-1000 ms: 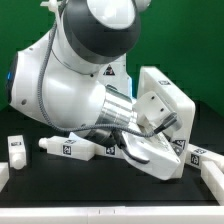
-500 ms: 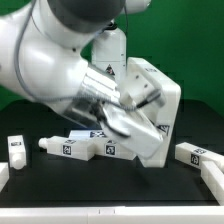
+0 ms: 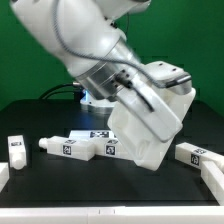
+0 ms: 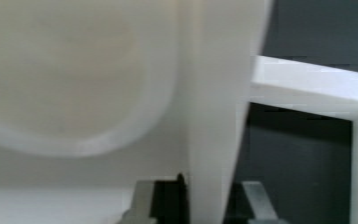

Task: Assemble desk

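Black table [image 3: 50, 182], square-tagged white legs [image 3: 72, 148]

Bright, even light falls from above in the exterior view. The white robot arm [image 3: 70, 40] is nearly blown out and its outline is soft with blur, while the black table [image 3: 60, 185] stays dark and matte. In the wrist view the tabletop panel [image 4: 87, 90] looms close, pale and out of focus, shaded only by faint grey gradients.
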### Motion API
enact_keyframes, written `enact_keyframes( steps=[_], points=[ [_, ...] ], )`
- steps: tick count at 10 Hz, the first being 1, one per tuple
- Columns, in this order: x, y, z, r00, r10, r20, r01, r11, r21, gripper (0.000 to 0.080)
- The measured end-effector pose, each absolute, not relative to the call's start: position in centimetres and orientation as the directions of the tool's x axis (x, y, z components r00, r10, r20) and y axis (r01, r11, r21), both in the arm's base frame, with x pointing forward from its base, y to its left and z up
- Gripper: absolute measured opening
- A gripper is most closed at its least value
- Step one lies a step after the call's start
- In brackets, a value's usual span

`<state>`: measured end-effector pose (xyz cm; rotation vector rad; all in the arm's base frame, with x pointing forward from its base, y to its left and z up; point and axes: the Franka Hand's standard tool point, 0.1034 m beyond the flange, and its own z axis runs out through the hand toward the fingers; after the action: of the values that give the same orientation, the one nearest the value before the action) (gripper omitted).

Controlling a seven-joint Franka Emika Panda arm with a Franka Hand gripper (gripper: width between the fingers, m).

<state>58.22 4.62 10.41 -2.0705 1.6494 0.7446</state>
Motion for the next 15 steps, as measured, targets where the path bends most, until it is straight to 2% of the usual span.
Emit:
enact_keyframes(
  steps=[2,3,6,7,9,10,11,12,15],
  points=[
    [60.8,4.7,12.3,0.298,-0.800,-0.521,-0.944,-0.329,-0.034,0.0051],
    [60.6,6.5,12.5,0.354,-0.800,-0.485,-0.920,-0.392,-0.024,0.0051],
    [61.9,8.0,12.6,0.399,-0.846,-0.354,-0.914,-0.397,-0.081,0.0051],
    [62.9,9.2,12.6,0.495,-0.829,-0.261,-0.868,-0.483,-0.111,0.0051],
    [64.9,12.3,12.3,0.609,-0.788,-0.089,-0.785,-0.583,-0.209,0.0051],
    [64.3,13.6,12.3,0.605,-0.792,-0.078,-0.789,-0.584,-0.193,0.0051],
    [64.6,14.6,12.4,0.595,-0.802,-0.045,-0.789,-0.573,-0.220,0.0051],
    [64.4,15.3,12.2,0.601,-0.799,-0.031,-0.782,-0.579,-0.228,0.0051],
    [64.9,11.9,11.1,0.845,-0.523,0.108,-0.492,-0.841,-0.226,0.0051]
  ],
)
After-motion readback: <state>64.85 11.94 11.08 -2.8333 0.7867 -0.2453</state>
